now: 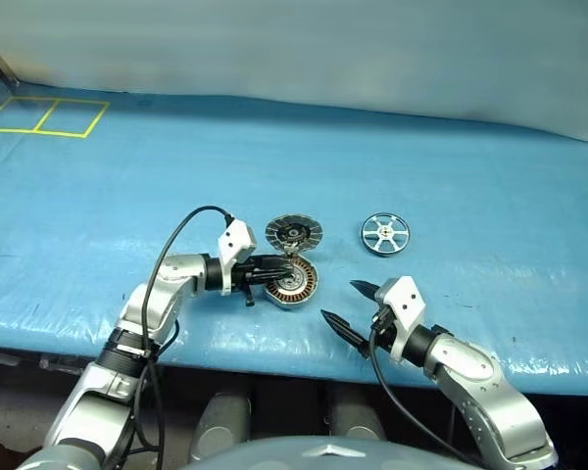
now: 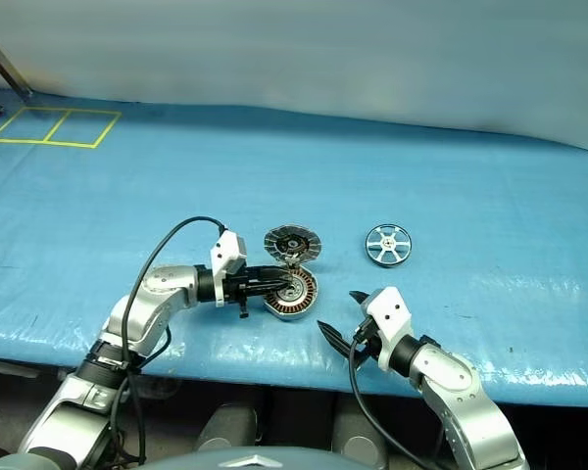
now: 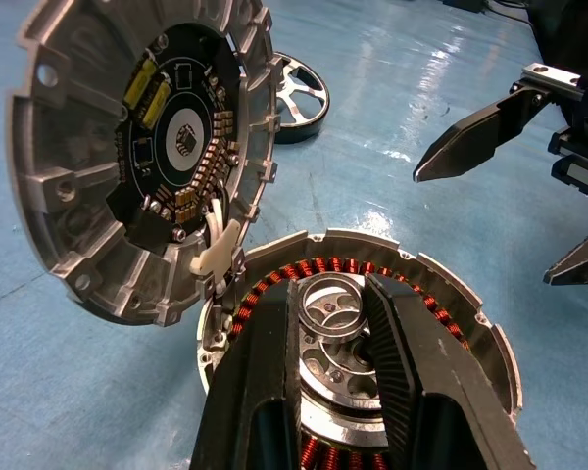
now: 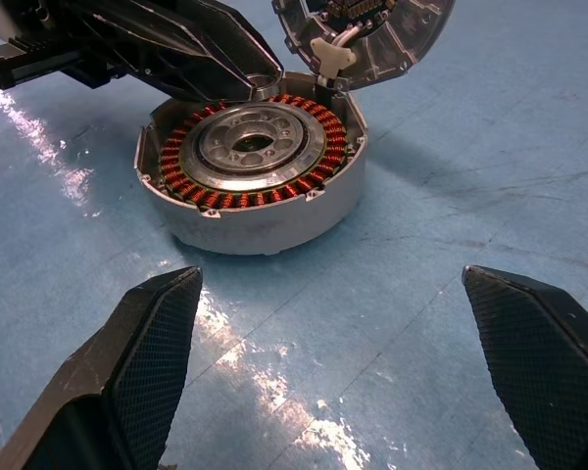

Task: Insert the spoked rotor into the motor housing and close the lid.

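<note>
While the lid (image 1: 294, 233) stands swung open on its hinge, its dark circuit face and grey segments turned toward the robot, the motor housing (image 1: 294, 283) sits uncovered on a blue plastic sheet (image 1: 451, 176) that covers the whole work table, its ring of copper-brown windings exposed. The sheet is glossy and creased, catching patches of glare, and runs back to a pale, plain wall (image 1: 323, 49). Yellow tape (image 1: 44, 116) marks two adjoining boxes on the sheet at the far left corner.

The left gripper (image 1: 277, 271) reaches in level from the left, its two black fingers set narrowly apart over the housing's near rim and central metal hub; from the left wrist view they appear to rest against the stator, though contact cannot be confirmed. They hold a small metal ring.

The spoked rotor (image 1: 385, 234) lies flat on the sheet to the right of the housing and lid, well apart from both grippers, its silver spokes and dark gaps facing up.

The right gripper (image 1: 348, 308) hovers near the front edge of the table, just right of the housing, its fingers spread wide and empty and pointing toward the housing. In the right wrist view the housing sits left of centre, beyond the left fingertip, farther along the sheet.
</note>
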Robot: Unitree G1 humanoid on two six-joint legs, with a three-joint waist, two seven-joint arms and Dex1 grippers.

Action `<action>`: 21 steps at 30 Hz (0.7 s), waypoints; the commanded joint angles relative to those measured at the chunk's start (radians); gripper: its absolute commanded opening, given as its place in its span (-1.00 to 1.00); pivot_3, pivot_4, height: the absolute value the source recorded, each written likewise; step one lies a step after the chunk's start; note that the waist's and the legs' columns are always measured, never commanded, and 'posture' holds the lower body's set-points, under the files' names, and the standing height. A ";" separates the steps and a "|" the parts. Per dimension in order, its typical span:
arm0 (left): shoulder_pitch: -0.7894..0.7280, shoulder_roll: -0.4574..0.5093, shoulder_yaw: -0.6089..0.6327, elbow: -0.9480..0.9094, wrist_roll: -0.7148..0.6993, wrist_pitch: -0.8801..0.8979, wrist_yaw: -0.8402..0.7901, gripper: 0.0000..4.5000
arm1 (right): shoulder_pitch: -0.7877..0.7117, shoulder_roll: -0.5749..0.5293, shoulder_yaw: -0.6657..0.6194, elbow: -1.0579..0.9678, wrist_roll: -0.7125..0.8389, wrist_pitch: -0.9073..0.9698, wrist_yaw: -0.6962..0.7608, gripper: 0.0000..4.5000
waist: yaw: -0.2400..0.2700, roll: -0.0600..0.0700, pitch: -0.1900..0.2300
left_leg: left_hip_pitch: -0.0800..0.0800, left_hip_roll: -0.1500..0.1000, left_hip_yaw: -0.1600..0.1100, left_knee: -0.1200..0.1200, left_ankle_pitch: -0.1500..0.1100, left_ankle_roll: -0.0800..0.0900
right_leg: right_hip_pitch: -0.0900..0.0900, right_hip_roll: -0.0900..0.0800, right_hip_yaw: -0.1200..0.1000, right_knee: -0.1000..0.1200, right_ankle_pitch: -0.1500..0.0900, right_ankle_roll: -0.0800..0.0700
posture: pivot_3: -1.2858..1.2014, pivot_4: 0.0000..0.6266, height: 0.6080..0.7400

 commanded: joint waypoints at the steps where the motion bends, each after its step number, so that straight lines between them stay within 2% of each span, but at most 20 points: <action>1: -0.018 -0.005 -0.006 0.005 0.012 -0.021 -0.018 -0.70 | 0.000 0.004 -0.006 -0.029 0.002 -0.023 -0.004 1.00 | 0.000 0.000 0.000 | 0.000 0.000 0.000 0.000 0.000 0.000 | 0.000 0.000 0.000 0.000 0.000 0.000 | 0.03 -0.52 1.00; 21: -0.022 -0.018 -0.013 0.058 0.052 -0.040 -0.039 -0.70 | -0.001 0.003 -0.002 -0.026 -0.008 -0.021 -0.020 1.00 | 0.000 0.000 0.000 | 0.002 0.000 0.000 0.001 0.000 0.000 | 0.002 0.000 0.000 0.000 0.000 0.000 | 0.03 -0.52 1.00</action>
